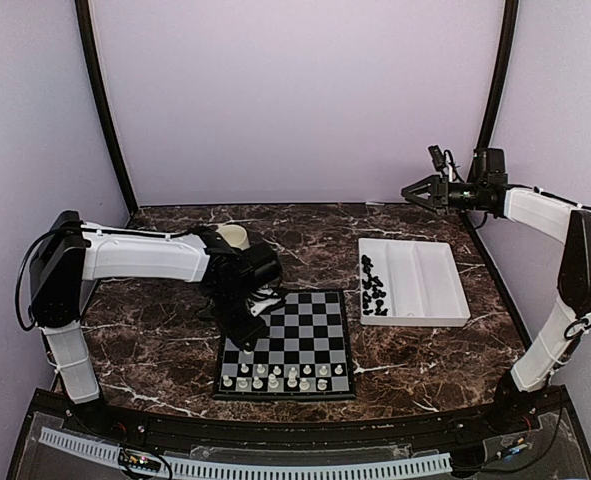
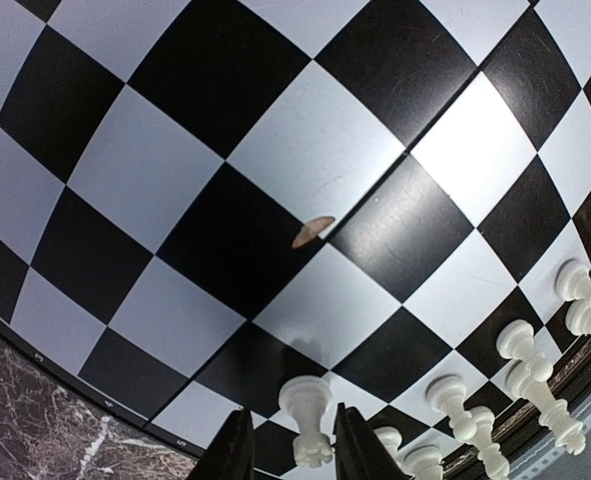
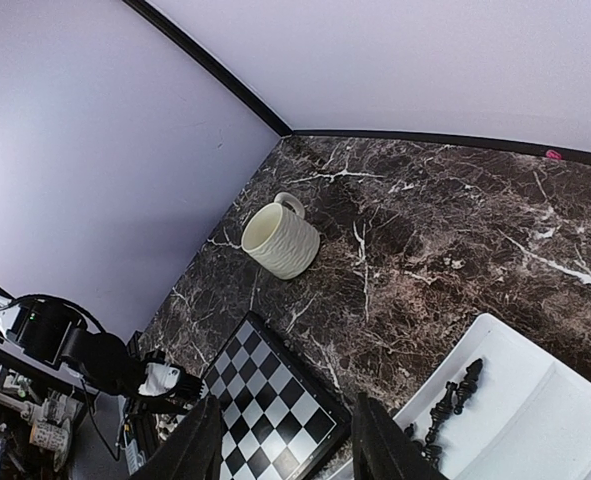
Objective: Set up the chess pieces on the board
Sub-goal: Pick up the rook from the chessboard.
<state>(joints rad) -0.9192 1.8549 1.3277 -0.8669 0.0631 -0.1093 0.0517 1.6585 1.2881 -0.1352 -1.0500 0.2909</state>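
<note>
- Mug [image 1: 233, 236]: placed beyond the board's far left corner, apart from it; it is not a task item.
- Left gripper [image 2: 293, 440]: lowered over the board's left side. A single white piece [image 2: 308, 420] is framed between the fingers [image 2: 233, 452]. It is merely bracketed, not yet pinched.
- The board [image 1: 305, 325]: its centre and far rows are bare.
- White chess pieces [image 1: 275, 376]: stood along the board's two nearest rows. These rows are judged mostly filled, with a few gaps.
- Black chess pieces [image 1: 373, 285]: heaped in the white tray [image 1: 430, 285] to the right of the board. None is on the board, so that half of the task is judged not begun.
- Right gripper [image 1: 420, 192]: raised well beyond the board's far right, with its jaws spread and nothing between them.
</note>
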